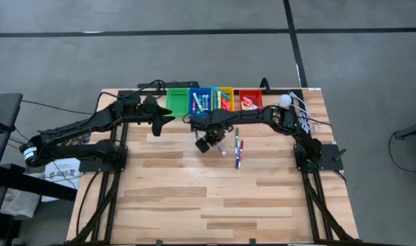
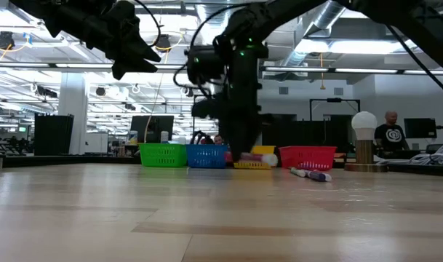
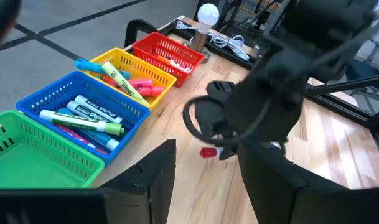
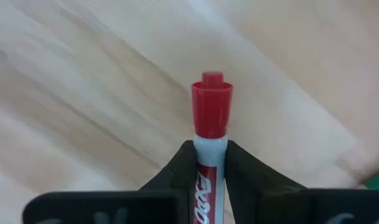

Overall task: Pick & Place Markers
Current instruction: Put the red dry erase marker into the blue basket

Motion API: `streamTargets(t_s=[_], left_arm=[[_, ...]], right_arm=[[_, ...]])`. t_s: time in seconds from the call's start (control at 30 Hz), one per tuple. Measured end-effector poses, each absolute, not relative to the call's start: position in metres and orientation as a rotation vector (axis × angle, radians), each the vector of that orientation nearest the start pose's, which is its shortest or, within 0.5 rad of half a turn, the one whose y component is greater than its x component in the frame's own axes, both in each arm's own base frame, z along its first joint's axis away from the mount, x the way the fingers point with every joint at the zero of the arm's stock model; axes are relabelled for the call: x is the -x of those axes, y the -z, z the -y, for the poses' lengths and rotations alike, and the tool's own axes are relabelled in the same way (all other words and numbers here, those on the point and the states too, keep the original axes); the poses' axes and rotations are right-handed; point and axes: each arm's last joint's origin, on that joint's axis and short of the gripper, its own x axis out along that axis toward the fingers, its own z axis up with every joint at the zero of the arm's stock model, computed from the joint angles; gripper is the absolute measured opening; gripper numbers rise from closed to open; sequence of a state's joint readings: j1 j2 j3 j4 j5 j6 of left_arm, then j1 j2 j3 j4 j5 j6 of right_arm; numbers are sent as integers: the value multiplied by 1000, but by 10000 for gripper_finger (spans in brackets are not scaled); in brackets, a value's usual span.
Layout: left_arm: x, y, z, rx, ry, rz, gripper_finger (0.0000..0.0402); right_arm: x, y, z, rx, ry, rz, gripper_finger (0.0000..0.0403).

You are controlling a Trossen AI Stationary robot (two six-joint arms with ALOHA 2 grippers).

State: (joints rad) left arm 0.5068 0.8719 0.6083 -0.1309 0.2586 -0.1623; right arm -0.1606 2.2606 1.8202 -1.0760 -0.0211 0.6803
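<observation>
A: Where is the red-capped marker (image 4: 211, 134)?

B: Low over the worktop (image 1: 194, 205), before the bins; the right gripper (image 4: 209, 163) pinches its barrel below the cap.

A: Handling?

B: Light, stiff, slick plastic. The left gripper (image 3: 205, 171) waits, fingers apart.

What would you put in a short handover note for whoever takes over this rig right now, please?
Right gripper: shut on a red-capped marker, low over the table in front of the bins.
Left gripper: empty, jaws partly open, hovering near the green bin.
Done: markers already lie in the blue bin, the yellow bin and the red bin; the green bin looks empty.
Left: drop the held marker into a bin, then collect the loose markers on the table beside the right gripper.
</observation>
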Motion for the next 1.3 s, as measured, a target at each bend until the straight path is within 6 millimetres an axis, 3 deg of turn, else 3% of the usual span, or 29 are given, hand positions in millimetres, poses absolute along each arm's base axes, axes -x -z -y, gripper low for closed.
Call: streamTargets(t_s=[0.2, 0.47, 0.83, 1.03, 1.3], left_arm=[[-170, -263, -86, 316, -271, -349, 173], [-170, -263, -83, 329, -192, -355, 173], [-170, -262, -80, 326, -90, -369, 173], [-169, -260, -80, 337, -88, -387, 173], [-169, -258, -80, 369, -114, -401, 173]], right_arm=[[-445, -188, 94, -652, 582, -1323, 75], [-446, -226, 143, -662, 548, -1174, 54], [-443, -275, 215, -677, 556, -823, 64], [-438, -278, 245, -681, 593, -703, 64], [-429, -262, 258, -704, 632, -736, 64]])
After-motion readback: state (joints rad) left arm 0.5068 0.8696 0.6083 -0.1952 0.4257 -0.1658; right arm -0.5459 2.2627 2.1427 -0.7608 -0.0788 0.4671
